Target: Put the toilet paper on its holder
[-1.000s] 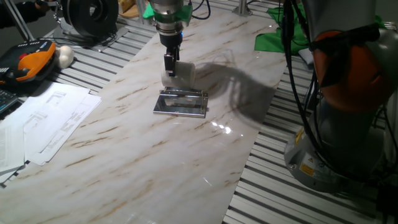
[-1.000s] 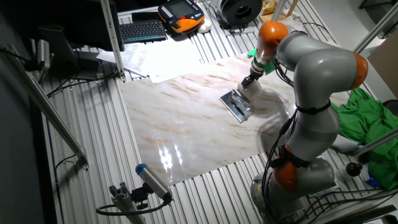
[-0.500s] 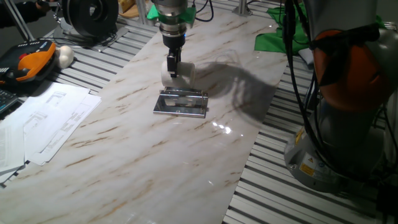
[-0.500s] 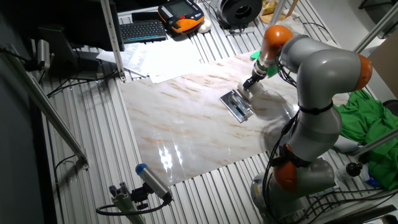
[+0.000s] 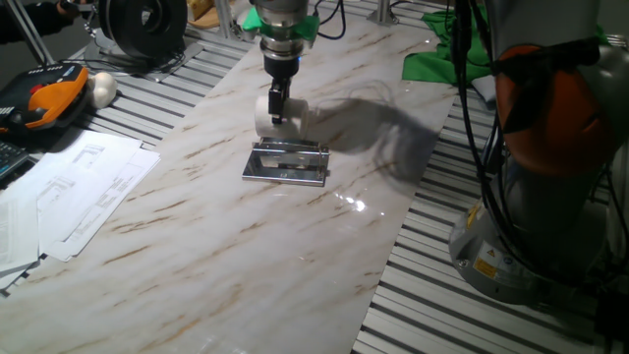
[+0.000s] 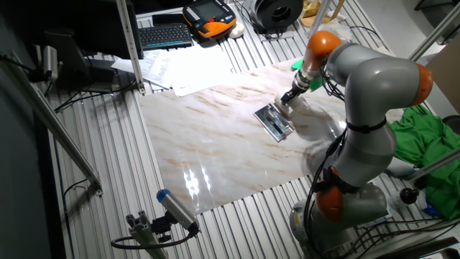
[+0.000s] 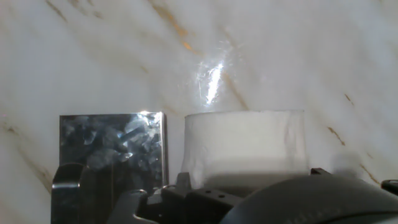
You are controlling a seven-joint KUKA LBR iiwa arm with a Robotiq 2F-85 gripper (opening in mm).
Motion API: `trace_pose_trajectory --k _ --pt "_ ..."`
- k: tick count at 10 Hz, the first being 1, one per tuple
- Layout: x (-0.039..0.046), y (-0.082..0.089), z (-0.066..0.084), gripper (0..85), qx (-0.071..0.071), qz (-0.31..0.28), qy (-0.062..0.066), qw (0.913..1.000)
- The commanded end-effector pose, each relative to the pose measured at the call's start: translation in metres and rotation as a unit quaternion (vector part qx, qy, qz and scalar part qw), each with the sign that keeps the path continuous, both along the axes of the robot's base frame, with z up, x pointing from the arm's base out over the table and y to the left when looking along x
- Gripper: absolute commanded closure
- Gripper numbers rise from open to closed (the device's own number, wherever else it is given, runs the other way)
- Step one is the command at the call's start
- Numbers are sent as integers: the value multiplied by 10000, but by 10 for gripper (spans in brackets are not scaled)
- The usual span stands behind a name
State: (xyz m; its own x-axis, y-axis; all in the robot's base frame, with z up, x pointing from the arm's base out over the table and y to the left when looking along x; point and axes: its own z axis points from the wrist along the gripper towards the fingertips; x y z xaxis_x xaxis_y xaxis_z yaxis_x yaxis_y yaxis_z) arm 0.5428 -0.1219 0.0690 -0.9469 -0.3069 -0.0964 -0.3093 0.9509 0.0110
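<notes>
One arm is working at the marble-topped bench (image 5: 197,246), and its hand (image 5: 278,110) is pointing down onto the toilet paper (image 5: 291,117), its two fingers open. In one fixed view the dark fingers (image 5: 277,102) are open in front of the roll, and the roll is sitting at the far edge of the holder (image 5: 286,163), just beside it. The roll is resting on the bench.

The holder is lying flat on the bench, its chrome plate reflecting the surroundings, with its bar (image 5: 291,147) running along the side nearest the roll. In the other fixed view the hand (image 6: 287,100) is meeting the toilet paper (image 6: 290,105) at the far end of the holder (image 6: 273,121), and the grey arm (image 6: 366,79) is arching over from the bench's edge.

In the hand view the toilet paper (image 7: 245,146) is filling the lower centre, its side turned to the camera, and the holder (image 7: 112,146) is showing just to its left, a narrow gap of bench (image 7: 280,56) separating the two.

White paper sheets (image 5: 69,192) are lying at the bench's left edge, well apart from the work.
</notes>
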Motion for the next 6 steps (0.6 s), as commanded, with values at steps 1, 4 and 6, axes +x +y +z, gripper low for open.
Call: trace_pose_trajectory --k 1,4,6 --pt "-2 9 -7 170 -5 43 1 10000" --pt "-3 22 -9 510 -97 386 -18 9992" --pt "26 43 61 510 -70 441 17 9990"
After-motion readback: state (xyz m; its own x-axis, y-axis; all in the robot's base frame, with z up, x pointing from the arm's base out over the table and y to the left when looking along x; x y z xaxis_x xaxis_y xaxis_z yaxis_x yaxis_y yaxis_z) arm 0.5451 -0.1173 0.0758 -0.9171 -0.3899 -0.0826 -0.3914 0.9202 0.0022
